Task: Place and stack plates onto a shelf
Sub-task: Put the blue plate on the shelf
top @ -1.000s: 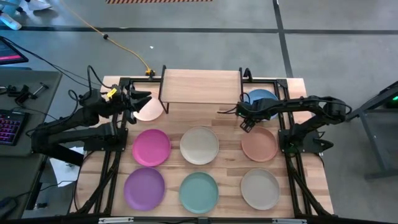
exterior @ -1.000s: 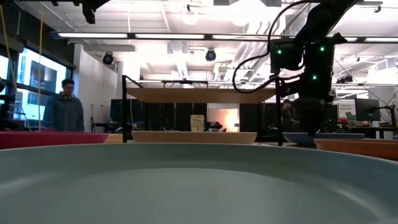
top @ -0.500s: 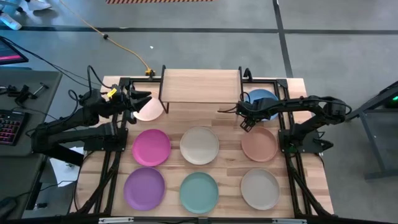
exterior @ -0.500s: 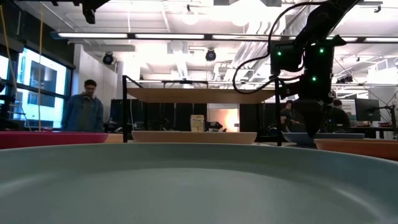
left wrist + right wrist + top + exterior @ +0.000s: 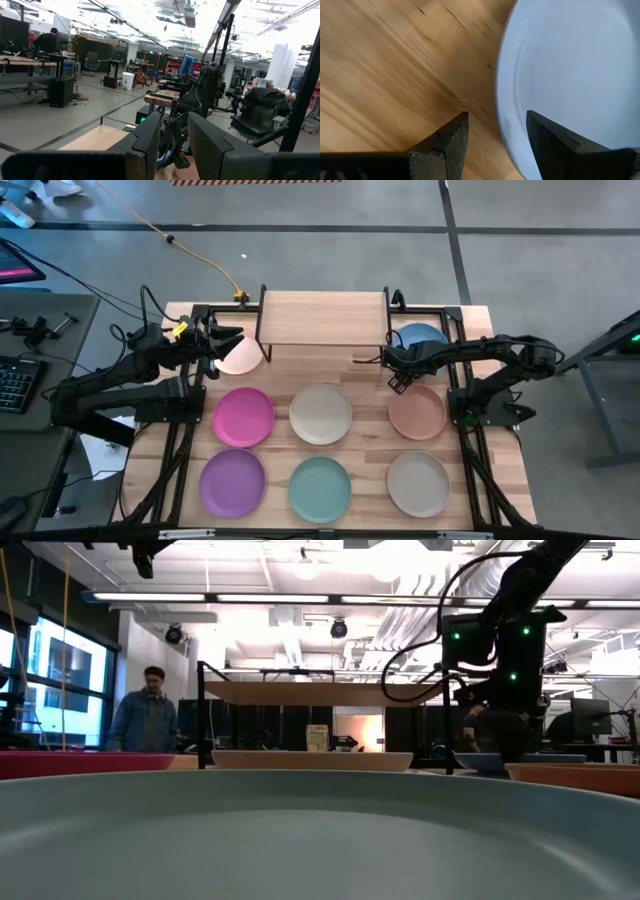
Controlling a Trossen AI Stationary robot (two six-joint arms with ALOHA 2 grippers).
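I see the shelf (image 5: 322, 317) at the back of the table (image 5: 480, 320), and its top board has nothing on it. All eight plates lie flat on the table and none are stacked. The pink plate (image 5: 240, 358) is beside the shelf's left legs and the blue plate (image 5: 420, 336) is beside its right legs. In the middle row are the magenta plate (image 5: 243, 417), cream plate (image 5: 321, 413) and salmon plate (image 5: 417, 411). In the front row are the purple plate (image 5: 232, 483), teal plate (image 5: 320, 486) and beige plate (image 5: 418, 483).

The table is made of light wood planks. Around it is a grey floor with a yellow cable (image 5: 200, 255). In the low view I see a big room with bright ceiling lights and a person (image 5: 148, 722) standing far back.

The plates are round, shallow and not shiny.

My right gripper (image 5: 393, 370) is low at the blue plate's edge. Its fingers (image 5: 445, 145) are a little apart and hold nothing, with one over the plate's rim and one over bare wood. My left gripper (image 5: 222, 342) waits by the pink plate, with a gap between its fingers (image 5: 147, 145), and holds nothing.
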